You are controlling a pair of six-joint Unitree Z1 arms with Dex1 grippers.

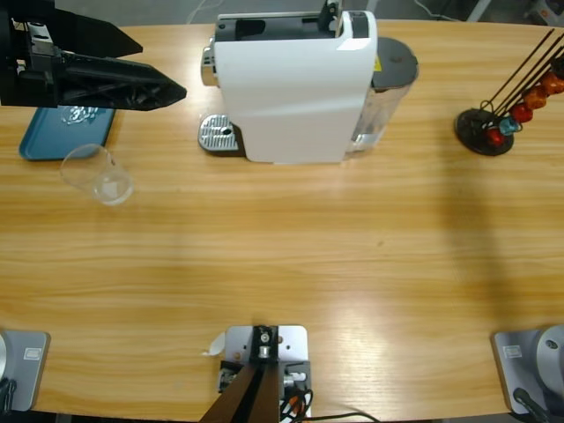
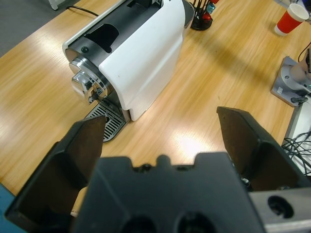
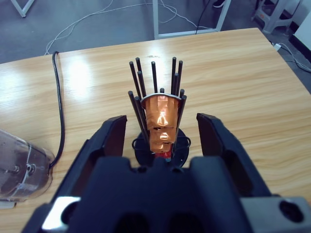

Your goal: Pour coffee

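With no coffee visible anywhere and the glass [image 1: 97, 174] standing empty near the tray [image 1: 53, 141], the left gripper [image 2: 160, 141] is hanging wide open and empty facing the machine [image 2: 131, 58], the right gripper [image 3: 160, 131] gaping short of the capsule rack [image 3: 159, 121], so fetching a capsule probably comes next.

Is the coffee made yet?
Not yet. The glass stands empty beside the blue tray, away from the coffee machine. The left gripper hangs open; the right gripper is open short of the capsule rack. Loading, brewing and pouring remain.

Left gripper [image 2: 160, 141] fingers spread; right gripper [image 3: 161, 131] fingers spread.
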